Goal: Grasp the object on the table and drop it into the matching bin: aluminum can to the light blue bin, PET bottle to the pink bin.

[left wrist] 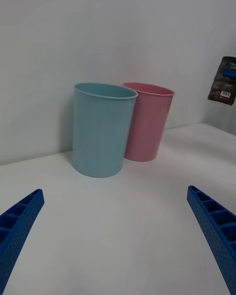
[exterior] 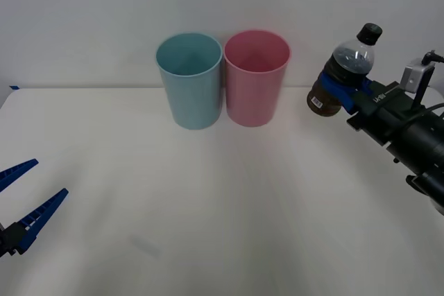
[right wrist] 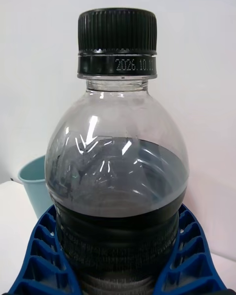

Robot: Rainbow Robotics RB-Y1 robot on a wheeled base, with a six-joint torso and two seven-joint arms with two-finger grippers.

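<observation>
My right gripper (exterior: 341, 89) is shut on the PET bottle (exterior: 343, 74), a small clear bottle of dark brown liquid with a black cap, held tilted in the air above the table's right side. It hangs to the right of the pink bin (exterior: 256, 77), about level with the bin's rim. In the right wrist view the bottle (right wrist: 117, 177) sits between the blue fingers (right wrist: 42, 255). The light blue bin (exterior: 189, 80) stands touching the pink bin's left side. My left gripper (exterior: 19, 199) rests open at the near left. The left wrist view shows the light blue bin (left wrist: 101, 128), the pink bin (left wrist: 147, 120) and the bottle's base (left wrist: 223, 81).
The white table (exterior: 208, 206) stretches wide and bare in front of the bins. A white wall rises close behind them. A strip of the light blue bin (right wrist: 34, 187) shows behind the bottle in the right wrist view.
</observation>
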